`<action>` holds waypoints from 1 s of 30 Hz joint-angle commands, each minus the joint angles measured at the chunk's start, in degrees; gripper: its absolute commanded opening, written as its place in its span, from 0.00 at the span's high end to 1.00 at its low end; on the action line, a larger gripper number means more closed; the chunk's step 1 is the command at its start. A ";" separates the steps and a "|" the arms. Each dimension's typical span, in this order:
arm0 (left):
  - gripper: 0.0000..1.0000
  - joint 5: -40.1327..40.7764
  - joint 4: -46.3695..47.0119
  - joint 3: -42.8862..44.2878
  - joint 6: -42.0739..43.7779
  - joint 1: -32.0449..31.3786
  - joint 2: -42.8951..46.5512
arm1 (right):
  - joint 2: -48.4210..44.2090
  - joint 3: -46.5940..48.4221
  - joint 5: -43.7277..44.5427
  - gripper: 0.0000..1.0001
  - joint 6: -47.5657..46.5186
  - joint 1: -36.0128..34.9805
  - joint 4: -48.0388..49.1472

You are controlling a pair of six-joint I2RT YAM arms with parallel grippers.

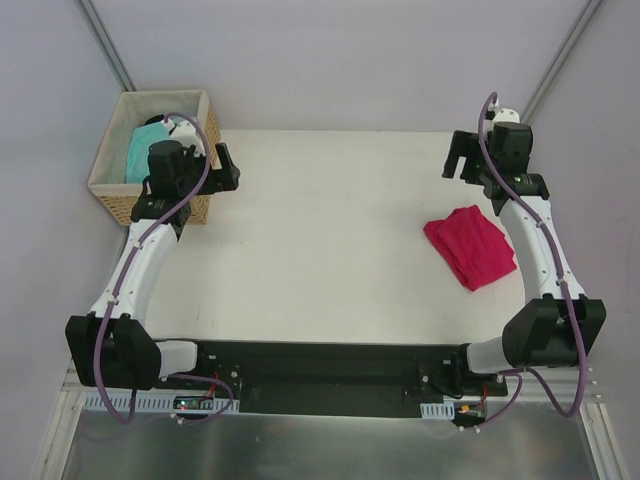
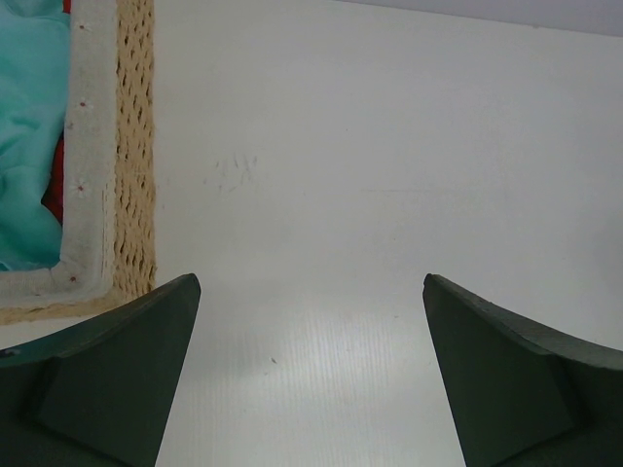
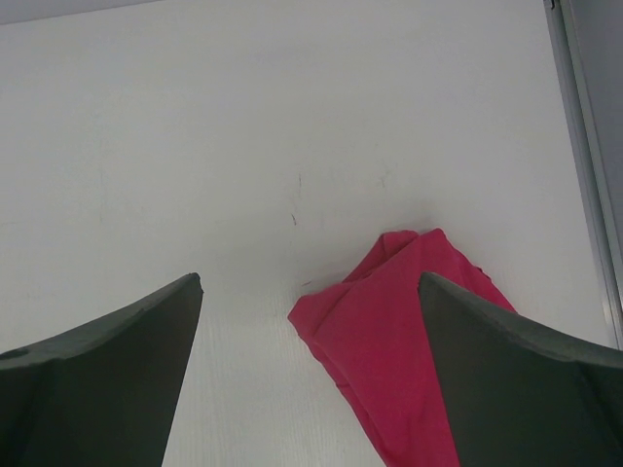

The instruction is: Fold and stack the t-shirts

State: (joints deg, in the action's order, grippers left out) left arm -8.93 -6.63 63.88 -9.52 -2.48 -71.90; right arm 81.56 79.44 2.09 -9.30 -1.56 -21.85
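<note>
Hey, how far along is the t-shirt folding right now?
Done: the crimson-pink t-shirt lies in a compact, roughly folded bundle on the table by the right arm. In hand: nothing. The left gripper and right gripper are both open and empty. Left: the turquoise t-shirt sits in the wicker basket, unfolded and unstacked.

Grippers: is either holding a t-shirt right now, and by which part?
Nothing is held. Left gripper and right gripper are open, empty; crimson t-shirt lies on the table, turquoise t-shirt in the basket.

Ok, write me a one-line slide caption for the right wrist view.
Open right end effector above the white table, looking down on a loosely folded crimson-pink t-shirt.
</note>
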 commanded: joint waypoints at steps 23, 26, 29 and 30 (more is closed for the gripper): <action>0.01 -10.32 4.79 2.47 -2.79 1.95 1.15 | 14.41 3.87 -9.99 0.46 0.60 1.21 -8.99; 0.01 -12.42 3.39 5.36 -2.44 1.95 0.18 | 15.47 4.50 -10.35 0.58 0.24 0.86 -11.37; 0.01 -13.04 2.15 8.19 -2.78 1.95 -1.22 | 16.08 3.80 -10.96 0.59 2.26 0.77 -12.69; 0.01 -13.13 2.15 8.63 -2.96 1.95 -1.75 | 16.26 3.62 -11.75 0.59 2.36 0.77 -13.22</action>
State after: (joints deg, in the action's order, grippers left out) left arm -19.29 -5.26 68.05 -11.57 -1.02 -72.40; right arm 97.69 81.34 -7.49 -8.16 -0.47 -31.09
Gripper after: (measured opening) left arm 0.990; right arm 0.417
